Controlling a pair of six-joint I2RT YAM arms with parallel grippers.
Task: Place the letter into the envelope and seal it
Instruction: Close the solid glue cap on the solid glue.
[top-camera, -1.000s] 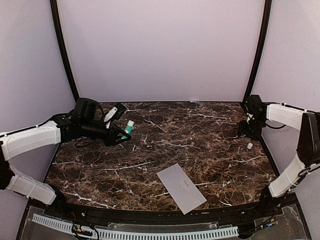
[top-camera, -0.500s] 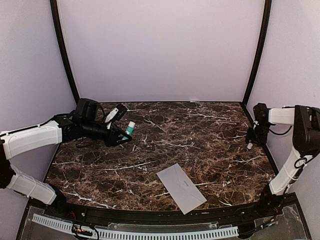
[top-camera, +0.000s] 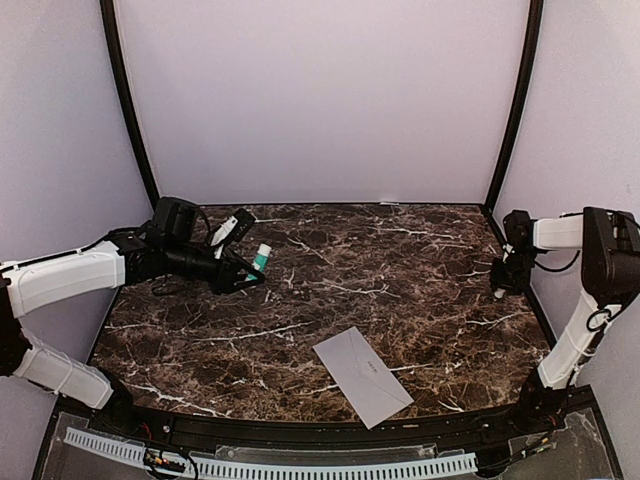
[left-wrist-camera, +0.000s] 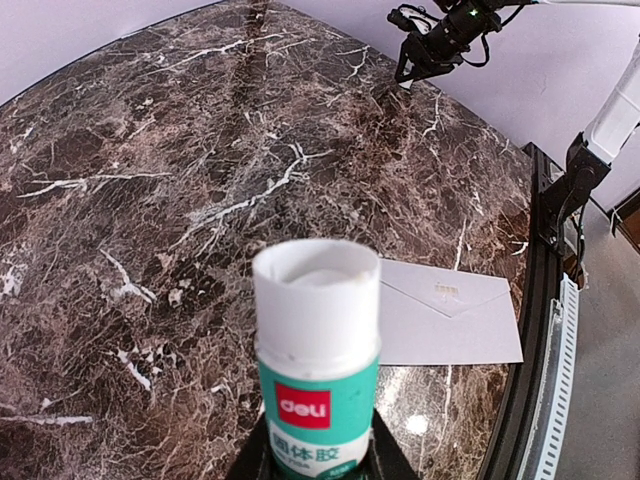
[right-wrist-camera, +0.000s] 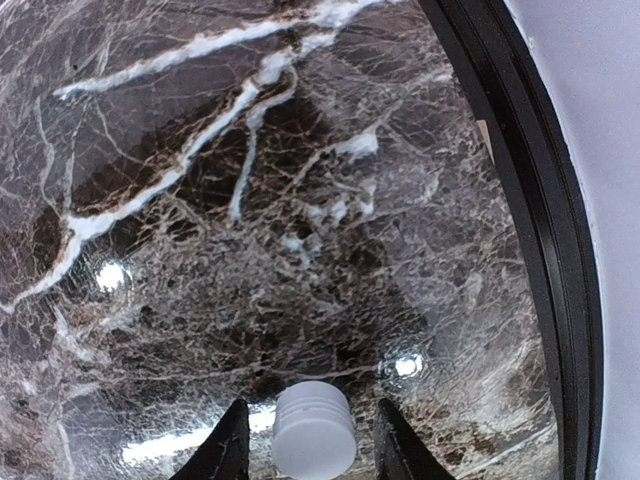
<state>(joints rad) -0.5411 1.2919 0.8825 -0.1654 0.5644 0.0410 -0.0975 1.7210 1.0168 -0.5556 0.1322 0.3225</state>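
Marble counter (top-camera: 330, 270): dark, glossy and white-veined. Bright glare spots sit near its right edge, so judge the grip there from the wrist view.
Grey envelope (top-camera: 362, 375): flat near the front edge, flap side up and apparently folded down. Whether it is glued I cannot tell.
Letter: visible in no view. It is probably inside the envelope, though that is a guess.
Left hand (top-camera: 248, 270): clamped on the uncapped glue stick (left-wrist-camera: 316, 340), tilted over the counter's left rear. Its fingers are nearly cut off in its own view.
Right hand (right-wrist-camera: 312, 420): fingers apart, one each side of the white cap (right-wrist-camera: 313, 438), slim gaps showing.
White cap: upright by the right edge. Centre on it, close squarely on the ribbed wall, and lift straight so it neither tips nor skids out.
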